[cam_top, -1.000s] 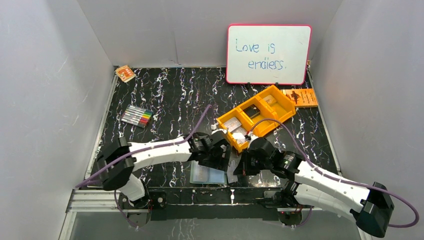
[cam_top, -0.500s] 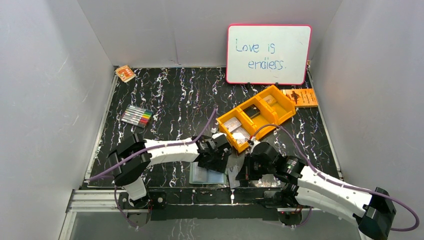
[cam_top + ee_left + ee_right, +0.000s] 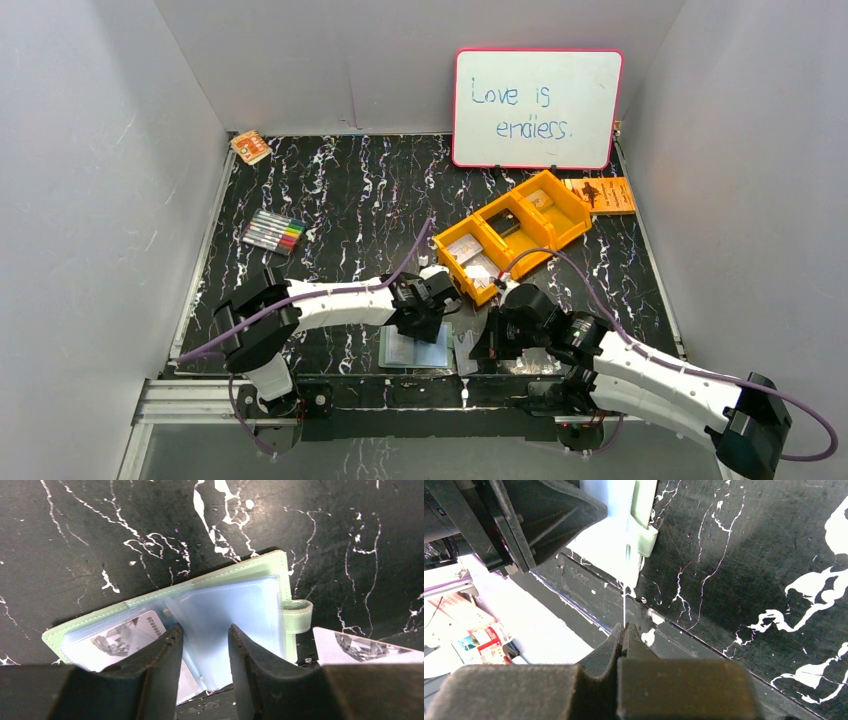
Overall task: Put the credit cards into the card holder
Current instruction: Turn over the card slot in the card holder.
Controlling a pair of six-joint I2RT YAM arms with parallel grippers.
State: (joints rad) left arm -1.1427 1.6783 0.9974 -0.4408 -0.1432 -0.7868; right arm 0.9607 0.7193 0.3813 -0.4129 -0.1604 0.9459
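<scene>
Credit card (image 3: 625, 597) first: the right claw (image 3: 624, 627) is pressed together on one edge of it and carries it edge-on, a thin white line aimed at the open side of the card holder (image 3: 225, 572). That is the way a card has to travel to slip into a pocket. The left claw (image 3: 205, 645) stands partly apart, both fingertips closing over a clear blue pocket leaf (image 3: 225, 605). This is likely to pinch the leaf and lift the pocket open; no firm pinch shows. The card holder lies open on the table (image 3: 100, 530) at its near edge, between both arms, with its snap tab (image 3: 300, 615) toward the right claw. A stored card (image 3: 117, 640) already sits in its left pocket. More pale cards (image 3: 463, 247) seem to wait in the orange tray (image 3: 562, 218) behind.
</scene>
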